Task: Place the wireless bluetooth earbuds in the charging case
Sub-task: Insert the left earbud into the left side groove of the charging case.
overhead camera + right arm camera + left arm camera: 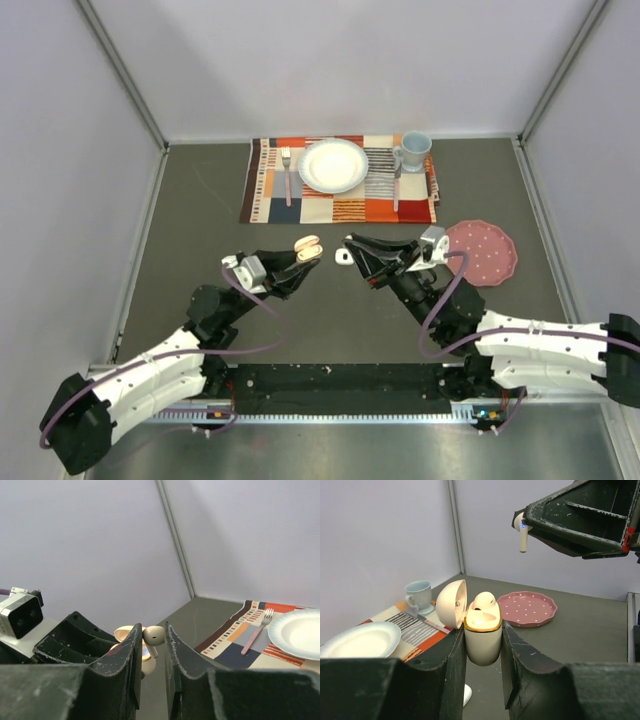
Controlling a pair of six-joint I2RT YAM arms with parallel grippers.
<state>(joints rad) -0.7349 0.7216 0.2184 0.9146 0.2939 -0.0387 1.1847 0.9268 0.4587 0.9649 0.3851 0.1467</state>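
My left gripper (482,630) is shut on the cream charging case (483,645) and holds it upright above the table. The case's lid (451,604) is swung open to the left, and one white earbud (484,602) sits in the case. My right gripper (151,632) is shut on a second earbud (154,635) at its fingertips, stem pointing down. That earbud (522,530) hangs above and to the right of the open case, apart from it. In the top view the case (307,248) and the held earbud (343,256) are a short gap apart at mid-table.
A striped placemat (270,195) at the back carries a white plate (333,165), a fork (287,175) and a blue cup (414,150). A pink dotted plate (482,252) lies to the right. A small white rounded thing (466,695) lies on the table between the two grippers in the top view.
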